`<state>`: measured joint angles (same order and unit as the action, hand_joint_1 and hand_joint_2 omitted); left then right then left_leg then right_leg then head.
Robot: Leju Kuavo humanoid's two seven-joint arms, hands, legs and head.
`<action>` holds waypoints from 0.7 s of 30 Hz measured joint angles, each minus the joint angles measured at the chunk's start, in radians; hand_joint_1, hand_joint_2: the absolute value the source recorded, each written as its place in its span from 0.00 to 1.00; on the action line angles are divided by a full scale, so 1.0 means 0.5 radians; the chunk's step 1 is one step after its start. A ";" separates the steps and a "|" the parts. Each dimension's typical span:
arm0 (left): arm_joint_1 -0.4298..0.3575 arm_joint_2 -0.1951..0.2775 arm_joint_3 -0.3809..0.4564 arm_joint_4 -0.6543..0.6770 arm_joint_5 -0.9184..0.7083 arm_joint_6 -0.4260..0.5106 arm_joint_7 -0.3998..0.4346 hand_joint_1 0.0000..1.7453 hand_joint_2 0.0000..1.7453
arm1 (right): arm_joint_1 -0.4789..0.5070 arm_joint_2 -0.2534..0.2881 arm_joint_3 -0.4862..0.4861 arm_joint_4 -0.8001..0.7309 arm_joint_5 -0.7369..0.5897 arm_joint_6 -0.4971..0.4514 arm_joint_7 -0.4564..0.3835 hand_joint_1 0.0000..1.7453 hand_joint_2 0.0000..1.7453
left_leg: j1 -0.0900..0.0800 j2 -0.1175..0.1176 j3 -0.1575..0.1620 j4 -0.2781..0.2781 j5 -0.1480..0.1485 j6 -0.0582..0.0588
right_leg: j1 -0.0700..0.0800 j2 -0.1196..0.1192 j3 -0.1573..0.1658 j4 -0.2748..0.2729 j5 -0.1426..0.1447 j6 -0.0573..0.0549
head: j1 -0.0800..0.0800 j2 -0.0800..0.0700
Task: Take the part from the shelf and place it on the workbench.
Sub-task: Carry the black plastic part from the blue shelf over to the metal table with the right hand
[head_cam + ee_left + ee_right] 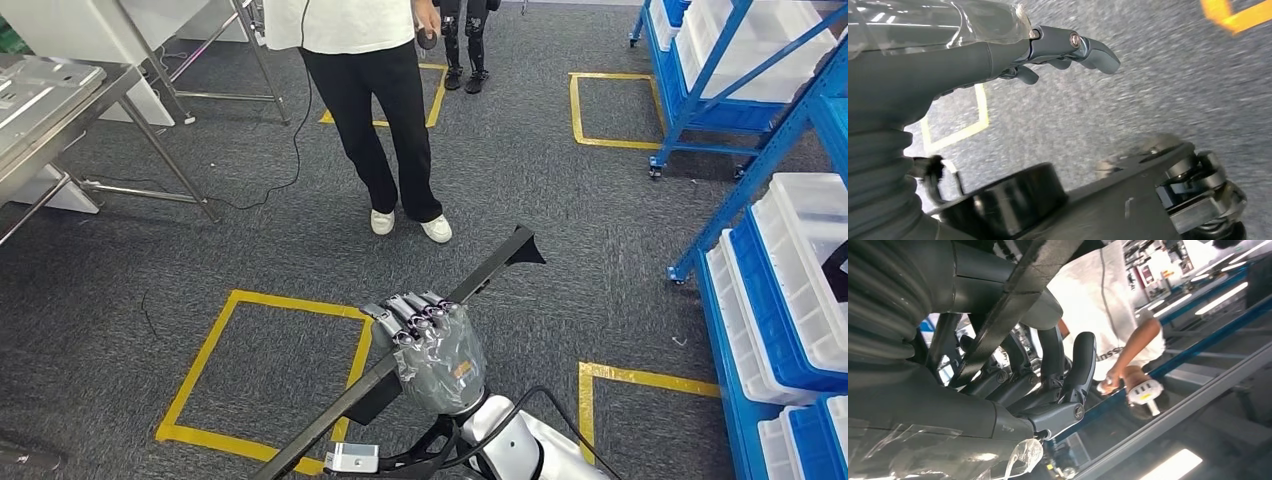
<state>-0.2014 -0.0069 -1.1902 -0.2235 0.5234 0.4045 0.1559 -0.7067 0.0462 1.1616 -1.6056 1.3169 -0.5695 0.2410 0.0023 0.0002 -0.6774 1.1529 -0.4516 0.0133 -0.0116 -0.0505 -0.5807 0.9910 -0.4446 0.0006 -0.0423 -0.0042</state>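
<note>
So the pick looks done: the right hand [432, 350] has its fingers wrapped around a long black metal bar-shaped part [495, 268], gripping it near the middle. The bar runs diagonally across the head view, one end near the bottom edge and the flared end pointing toward the person in the white shirt and black trousers [365, 110]. In the right wrist view the dark fingers [1050, 365] are curled over the same black bar [1013, 305], so the grip seems solid.

What's left, I'd guess, is the whole carry and the set-down. The blue metal shelf with white plastic bins [790, 270] is off to the right, and the grey steel workbench [50, 100] sits in the far left corner, well apart from the bar. The grey carpet floor with yellow tape squares [260, 370] lies between.

The left hand [1068, 47] hangs over the floor with nothing in it, fingers slightly bent and loosely apart as far as I can tell.

Hard to make out: the bar's near end is cut off by the frame, most of the workbench top is out of shot, and the left wrist view is blurry.
</note>
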 joint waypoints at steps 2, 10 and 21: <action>0.001 0.001 0.002 0.000 0.000 0.001 0.003 0.00 1.00 | -0.002 0.003 -0.001 0.000 0.000 0.000 0.001 1.00 1.00 | -0.036 0.080 0.148 -0.289 0.092 0.034 | 0.004 -0.032 0.004 -0.002 -0.003 0.002 | 0.000 0.000; 0.000 0.002 0.006 0.000 -0.004 0.005 0.001 0.00 1.00 | -0.004 0.001 -0.002 -0.002 -0.003 0.001 0.002 1.00 1.00 | -0.034 0.006 0.251 -0.480 0.150 0.090 | 0.000 0.065 -0.113 0.296 -0.180 0.052 | 0.001 0.000; 0.008 -0.002 0.006 0.000 -0.012 0.002 0.017 0.00 1.00 | 0.013 -0.013 -0.002 -0.004 -0.016 0.010 0.010 1.00 1.00 | 0.023 -0.203 0.175 -0.364 0.106 0.002 | -0.063 0.197 -0.039 0.058 -0.008 0.078 | -0.001 0.000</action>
<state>-0.1972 -0.0076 -1.1872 -0.2235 0.5175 0.4055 0.1644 -0.7000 0.0398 1.1606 -1.6078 1.3089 -0.5646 0.2458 0.0139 -0.1013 -0.5900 0.9708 -0.3987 0.0142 -0.0430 0.0481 -0.6002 1.0199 -0.4486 0.0395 -0.0426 -0.0042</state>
